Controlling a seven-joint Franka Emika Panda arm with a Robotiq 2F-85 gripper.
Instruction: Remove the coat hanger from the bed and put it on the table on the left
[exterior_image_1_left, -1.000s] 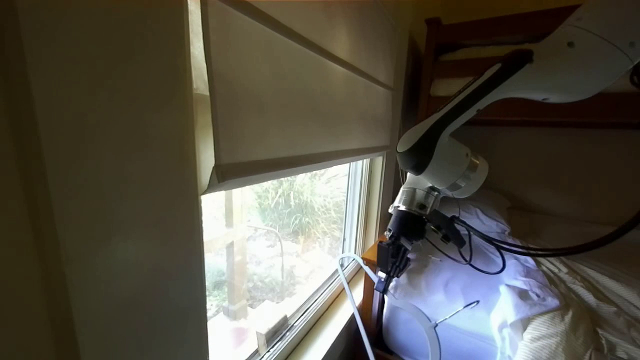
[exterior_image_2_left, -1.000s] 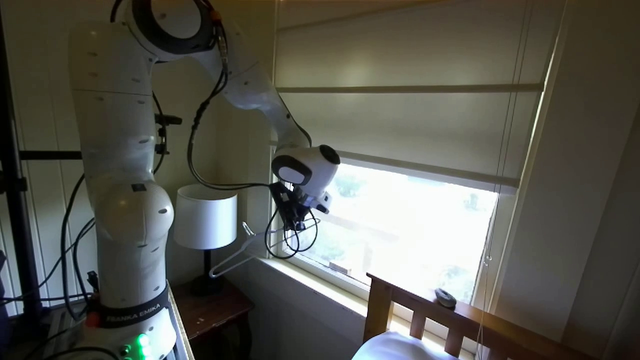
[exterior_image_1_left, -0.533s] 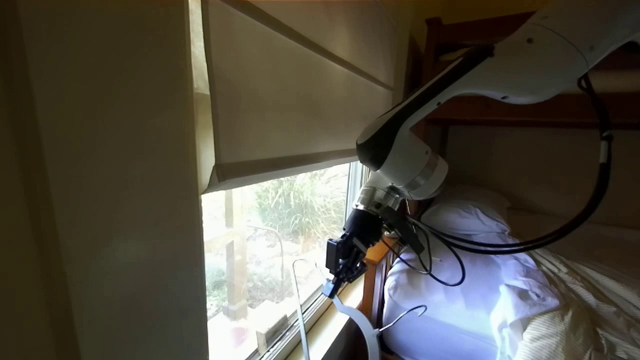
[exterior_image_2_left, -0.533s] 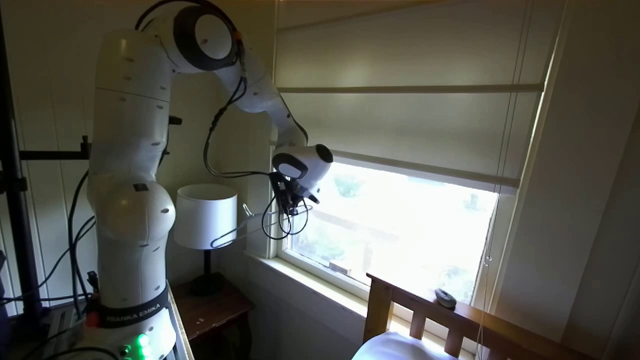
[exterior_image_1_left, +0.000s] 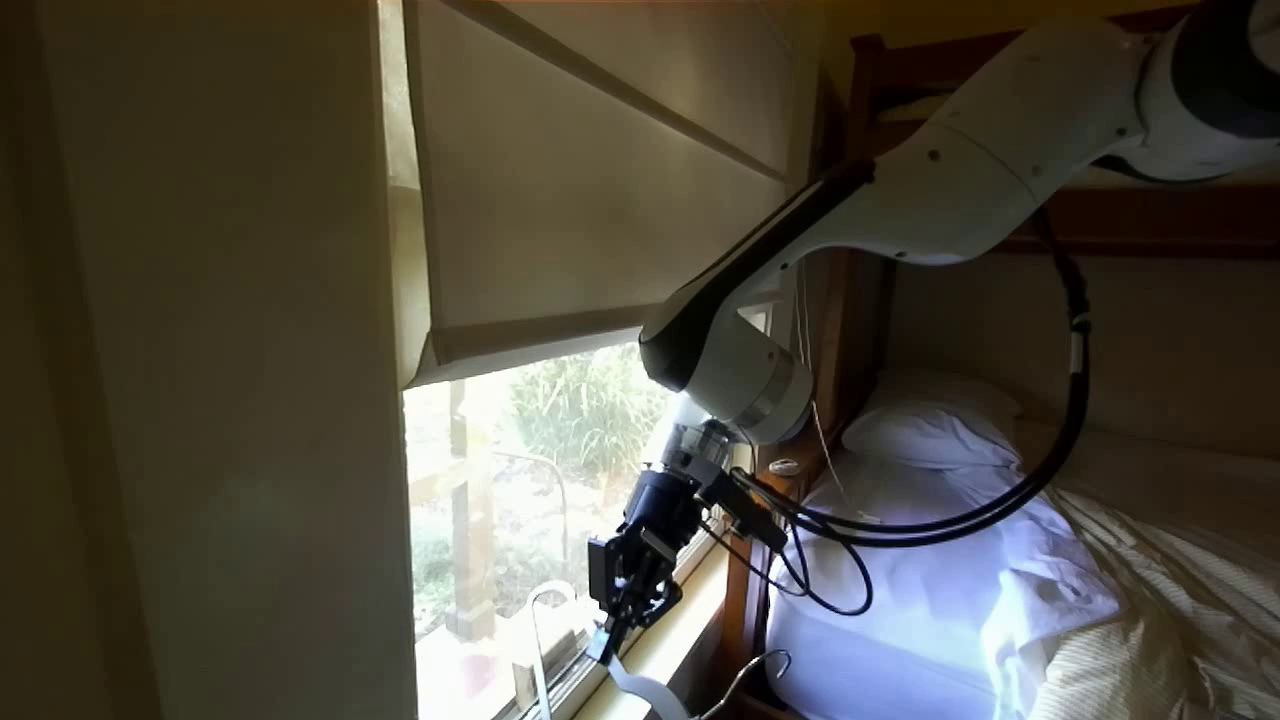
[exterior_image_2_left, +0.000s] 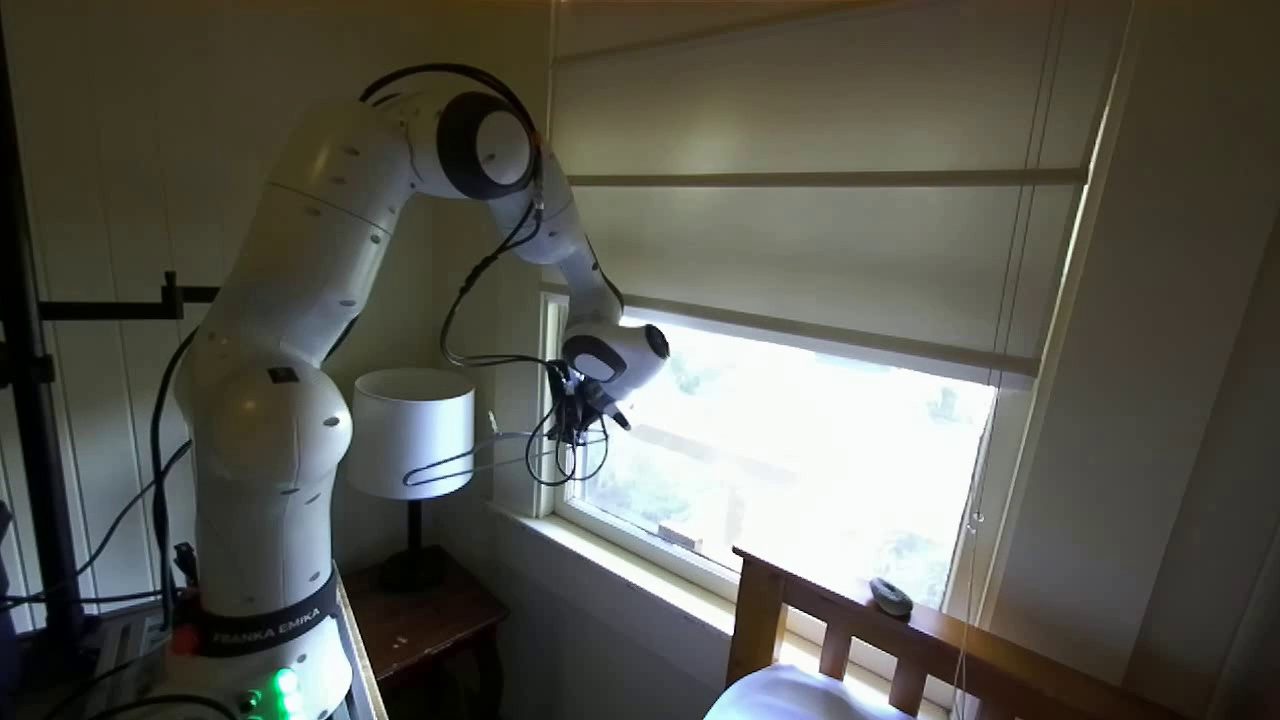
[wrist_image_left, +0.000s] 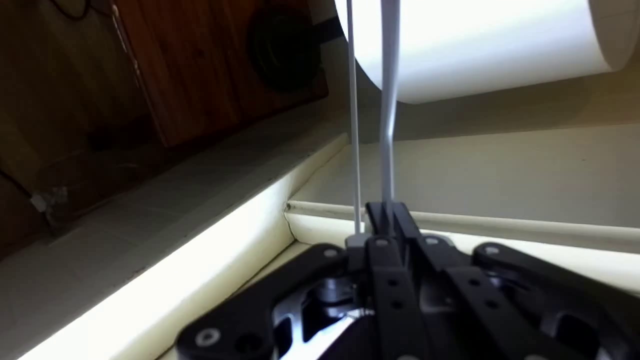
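Your pincer (wrist_image_left: 387, 212) is clamped tight on the coat hanger (wrist_image_left: 389, 75), holding it in the air, apart from bed (exterior_image_1_left: 890, 650) and bench (exterior_image_2_left: 440, 610).

Arm (exterior_image_2_left: 300, 260) stands up from its base (exterior_image_2_left: 262, 660), bent at the elbow (exterior_image_2_left: 497, 147); forearm (exterior_image_1_left: 905, 190) slopes down to the wrist (exterior_image_1_left: 745, 375). Gripper (wrist_image_left: 387, 212) tilted, pointing obliquely downward; fingers (wrist_image_left: 384, 260) clamped close together.

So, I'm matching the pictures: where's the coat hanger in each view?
In an exterior view: coat hanger bottom centre, cut off below.
In an exterior view: coat hanger left of centre, overlapping the lampshade.
In the wrist view: coat hanger upper half, right of centre, gripped by the fingers.
Shared landmark: windowsill, diagonal in each.
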